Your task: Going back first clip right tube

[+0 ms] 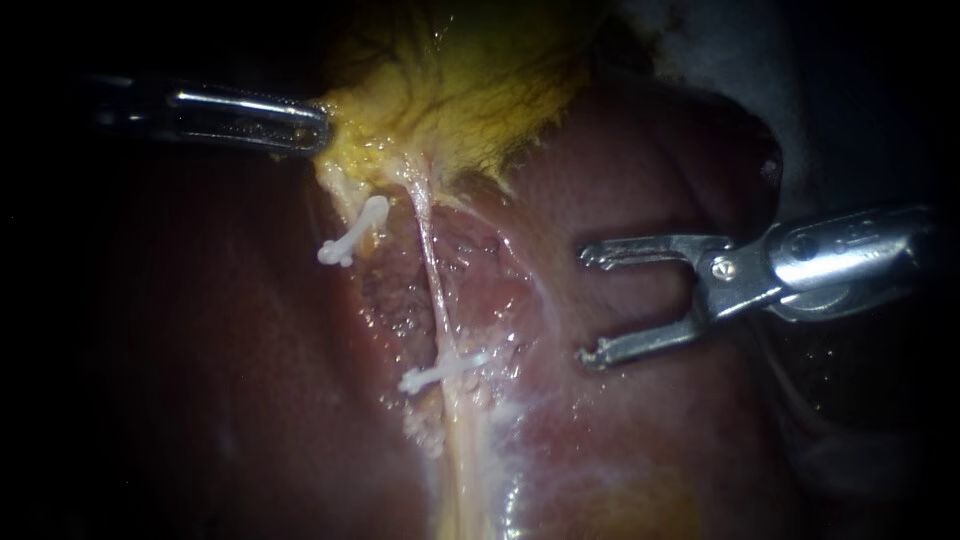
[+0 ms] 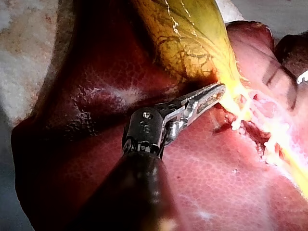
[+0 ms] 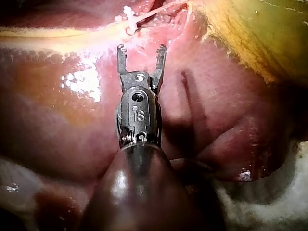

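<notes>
The right instrument [image 1: 590, 305], its end effector gaping and empty, is hanging over the liver [image 1: 620, 430] just beside the clip [image 1: 445, 370] crossing the right tube [image 1: 432, 270]. The left instrument [image 1: 322, 128], end effector clamped on the gallbladder [image 1: 470, 90], is pulling the tube taut, likely for access.
</notes>
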{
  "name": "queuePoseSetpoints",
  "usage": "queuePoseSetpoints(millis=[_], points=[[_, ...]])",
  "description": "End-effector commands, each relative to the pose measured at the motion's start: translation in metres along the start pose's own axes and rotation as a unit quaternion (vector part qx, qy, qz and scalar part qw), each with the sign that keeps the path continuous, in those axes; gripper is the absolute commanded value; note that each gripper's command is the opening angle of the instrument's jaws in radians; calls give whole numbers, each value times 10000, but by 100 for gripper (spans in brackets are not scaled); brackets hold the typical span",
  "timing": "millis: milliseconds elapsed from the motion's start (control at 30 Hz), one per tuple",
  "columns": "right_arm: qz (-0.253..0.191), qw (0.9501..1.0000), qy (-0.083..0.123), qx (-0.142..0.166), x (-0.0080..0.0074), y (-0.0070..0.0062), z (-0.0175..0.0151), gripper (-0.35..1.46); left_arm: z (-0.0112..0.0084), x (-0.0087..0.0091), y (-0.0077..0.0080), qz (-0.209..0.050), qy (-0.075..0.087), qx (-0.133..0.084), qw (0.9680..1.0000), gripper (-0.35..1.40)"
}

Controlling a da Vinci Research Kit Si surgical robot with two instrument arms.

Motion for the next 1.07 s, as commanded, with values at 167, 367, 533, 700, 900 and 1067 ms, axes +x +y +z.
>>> queuePoseSetpoints(millis=[167,367,533,700,900,1067], points=[[3,10000,-5,-1,-1,-2,-2,60,15,12,0,37,-16,-55,10000,-35],[3,10000,-6,-5,0,-6,-4,60,42,33,1,100,-18,-19,9999,-35],[5,10000,-7,-9,0,-7,-4,60,61,48,4,175,-18,10,9998,-35],[7,10000,-7,-14,0,-7,-5,60,64,51,7,187,-2,19,9998,-35],[10,10000,-8,-18,-1,-8,-6,60,65,51,7,186,-2,18,9998,-35],[10,10000,-8,-19,-1,-8,-7,60,65,51,7,185,-2,18,9998,-35]])
